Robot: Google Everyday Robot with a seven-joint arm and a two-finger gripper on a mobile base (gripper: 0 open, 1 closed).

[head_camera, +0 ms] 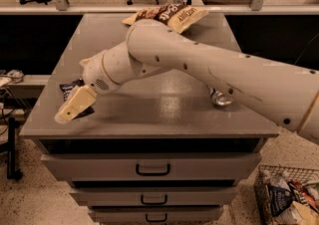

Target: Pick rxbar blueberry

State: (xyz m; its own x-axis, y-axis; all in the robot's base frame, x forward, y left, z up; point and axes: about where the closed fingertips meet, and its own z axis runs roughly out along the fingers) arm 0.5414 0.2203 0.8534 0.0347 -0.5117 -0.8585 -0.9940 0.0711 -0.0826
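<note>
The bar (pixel 67 88) lay flat near the cabinet's (pixel 149 114) front-left corner. The gripper (pixel 74 105) hung angled down over that corner, probably lining up a grasp. Whether it gripped anything could not be told. A chip bag (pixel 167 16) lay at the cabinet's back edge.

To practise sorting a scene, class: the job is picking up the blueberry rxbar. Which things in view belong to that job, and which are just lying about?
Belongs to the job:
- rxbar blueberry, partly hidden under the hand
- hand, over the front left of the cabinet top

Just lying about:
- chip bag, at the back
- soda can, right side, partly behind the arm
- wire basket, on the floor
</note>
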